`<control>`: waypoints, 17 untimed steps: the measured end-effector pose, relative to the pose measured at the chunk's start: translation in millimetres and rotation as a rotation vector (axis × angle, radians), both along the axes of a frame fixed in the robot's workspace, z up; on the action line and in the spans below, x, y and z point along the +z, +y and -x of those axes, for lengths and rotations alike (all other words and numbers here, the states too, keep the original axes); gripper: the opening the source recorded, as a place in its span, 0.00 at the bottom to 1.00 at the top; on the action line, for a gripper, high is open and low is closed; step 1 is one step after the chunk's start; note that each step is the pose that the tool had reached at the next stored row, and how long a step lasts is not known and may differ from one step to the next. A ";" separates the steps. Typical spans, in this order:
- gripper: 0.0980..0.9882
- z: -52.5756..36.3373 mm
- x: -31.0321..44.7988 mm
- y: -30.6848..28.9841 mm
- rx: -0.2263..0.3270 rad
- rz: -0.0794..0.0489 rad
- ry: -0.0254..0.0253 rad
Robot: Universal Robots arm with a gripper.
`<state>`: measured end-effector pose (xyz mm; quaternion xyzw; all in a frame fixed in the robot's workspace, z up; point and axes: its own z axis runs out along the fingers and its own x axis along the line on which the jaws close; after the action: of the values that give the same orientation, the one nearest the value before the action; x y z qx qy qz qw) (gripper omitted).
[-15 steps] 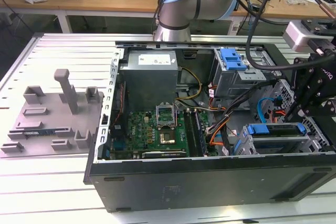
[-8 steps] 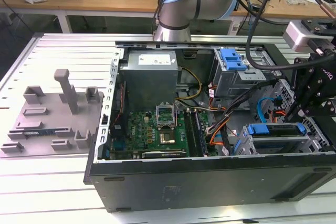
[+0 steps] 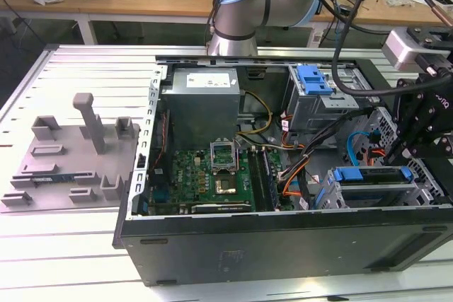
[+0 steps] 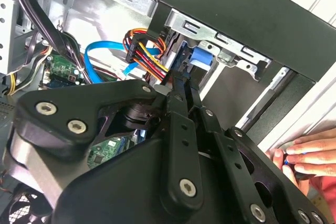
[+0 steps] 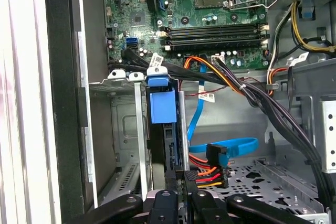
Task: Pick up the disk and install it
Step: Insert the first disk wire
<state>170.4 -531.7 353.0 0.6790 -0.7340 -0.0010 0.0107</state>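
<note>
Disk sits already in the drive cage at the exterior view's right near corner of the computer case, with the gripper just at its edge, jaws almost closed, grip unclear, so installation seems nearly finished.

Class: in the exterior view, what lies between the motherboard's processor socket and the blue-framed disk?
In the exterior view, between the processor socket and the disk lie the memory slots, then orange and black cables.

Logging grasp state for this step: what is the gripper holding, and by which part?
Cannot tell: the gripper sits at the end edge of the disk in the drive cage, contact hidden.
</note>
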 end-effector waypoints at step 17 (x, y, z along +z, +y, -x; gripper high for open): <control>0.07 1.1 -3.2 -0.7 0.000 0.000 0.0000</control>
<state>169.4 -532.5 349.8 0.6790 -0.7340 -0.0009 0.0108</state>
